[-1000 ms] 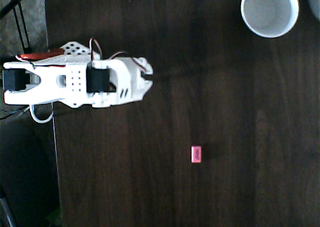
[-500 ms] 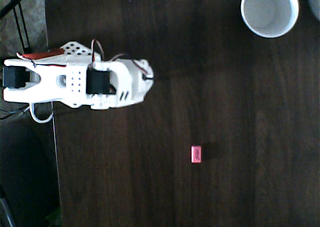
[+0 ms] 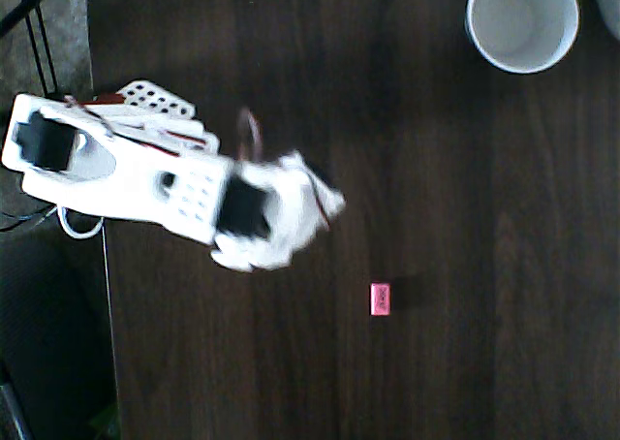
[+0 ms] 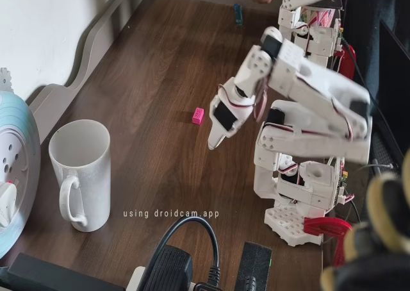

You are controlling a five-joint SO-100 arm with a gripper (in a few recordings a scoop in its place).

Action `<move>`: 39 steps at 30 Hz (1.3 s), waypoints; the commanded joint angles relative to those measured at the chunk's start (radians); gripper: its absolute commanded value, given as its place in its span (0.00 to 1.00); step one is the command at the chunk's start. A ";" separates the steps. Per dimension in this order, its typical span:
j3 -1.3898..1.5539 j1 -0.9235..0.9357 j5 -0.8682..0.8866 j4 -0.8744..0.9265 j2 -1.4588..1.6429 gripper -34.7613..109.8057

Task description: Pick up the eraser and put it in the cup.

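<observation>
One eraser point(image 3: 380, 299) is seen lying right of the gripper point(image 3: 325, 207), whose opening cannot be told, far from the cup point(image 3: 522, 21).

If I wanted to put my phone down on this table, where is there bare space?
Bare wood lies between the eraser and the cup, and below the eraser in the overhead view. The arm's side is crowded: the gripper hangs there, with cables nearby.

White arm's gripper point(image 4: 216, 139) hanging tip-down above the dark wooden table point(image 4: 160, 66), jaws apparently closed, with the pink eraser point(image 4: 198, 115) just up-left of it and the white cup point(image 4: 81, 174) well to its lower left.
</observation>
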 commanded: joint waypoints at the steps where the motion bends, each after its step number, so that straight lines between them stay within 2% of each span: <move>1: -0.138 0.103 0.044 -0.089 -0.126 0.33; 5: -0.299 0.183 0.074 -0.095 -0.347 0.39; 19: -0.577 0.298 0.206 -0.098 -0.727 0.38; 24: -0.815 0.308 0.291 0.023 -0.946 0.38; 39: -0.824 0.374 0.288 0.067 -1.072 0.38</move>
